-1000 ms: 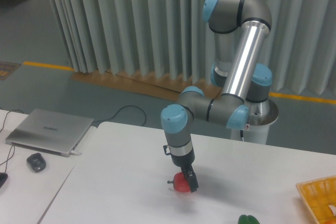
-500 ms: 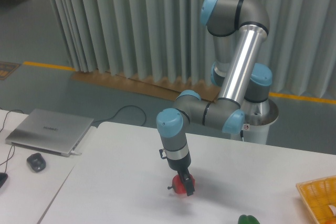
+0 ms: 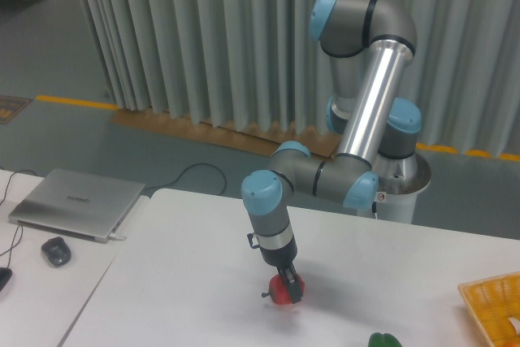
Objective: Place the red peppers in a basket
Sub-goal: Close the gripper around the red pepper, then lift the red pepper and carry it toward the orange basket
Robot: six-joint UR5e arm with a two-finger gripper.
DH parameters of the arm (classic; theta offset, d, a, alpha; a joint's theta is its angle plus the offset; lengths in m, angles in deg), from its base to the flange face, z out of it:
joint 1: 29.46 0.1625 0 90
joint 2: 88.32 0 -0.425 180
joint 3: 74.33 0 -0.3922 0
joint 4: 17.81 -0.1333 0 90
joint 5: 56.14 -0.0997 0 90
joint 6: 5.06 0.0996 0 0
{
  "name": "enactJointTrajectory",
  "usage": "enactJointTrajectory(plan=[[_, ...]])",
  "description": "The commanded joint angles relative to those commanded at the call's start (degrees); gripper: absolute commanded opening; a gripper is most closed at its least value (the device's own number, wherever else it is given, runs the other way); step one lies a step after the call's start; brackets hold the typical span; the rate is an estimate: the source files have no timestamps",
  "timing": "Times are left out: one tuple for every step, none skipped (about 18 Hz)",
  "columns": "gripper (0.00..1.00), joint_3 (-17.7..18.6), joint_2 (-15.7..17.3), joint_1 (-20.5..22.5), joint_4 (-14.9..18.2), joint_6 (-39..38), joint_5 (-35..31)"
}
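**Red, orange and blue on a white table**

The pepper (image 3: 282, 289) is glossy red, under a black gripper (image 3: 290, 290). At four o'clock, the basket (image 3: 492, 302) shows yellow-orange lattice; a dark green pepper (image 3: 385, 340) sits at five. The arm (image 3: 370, 111) is silver with pale blue joints. The table (image 3: 195, 282) is white, the laptop (image 3: 77, 202) silver-grey, the curtains (image 3: 203, 34) pale grey-green.

Basket (image 3: 497, 305) was cut off at right edge; you saw only its corner. Green pepper (image 3: 384, 340) was cut at bottom. Gripper (image 3: 288, 289) hid part of red pepper (image 3: 280, 291); you couldn't see its grip.

Glossy red pepper (image 3: 284, 289), matt white table (image 3: 187, 282)
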Motion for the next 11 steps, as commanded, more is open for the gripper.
enactJointTrajectory(plan=[[0.52, 0.00, 0.00, 0.00, -0.09, -0.09, 0.00], [0.52, 0.00, 0.00, 0.00, -0.09, 0.09, 0.00], [0.49, -0.17, 0.00, 0.00, -0.09, 0.09, -0.09], [0.49, -0.18, 0.00, 0.00, -0.09, 0.17, -0.09], [0.49, -0.18, 0.00, 0.09, 0.00, 0.18, -0.09], [0.48, -0.18, 0.09, 0.17, 0.00, 0.18, -0.09], [0.48, -0.44, 0.17, 0.26, 0.00, 0.26, -0.09], [0.48, -0.70, 0.35, 0.52, 0.00, 0.26, -0.09], [0.48, -0.79, 0.79, 0.61, 0.00, 0.35, -0.09], [0.48, -0.97, 1.31, 1.22, 0.00, 0.44, 0.00], [0.48, -1.14, 2.28, 1.93, 0.09, 0.44, 0.00]])
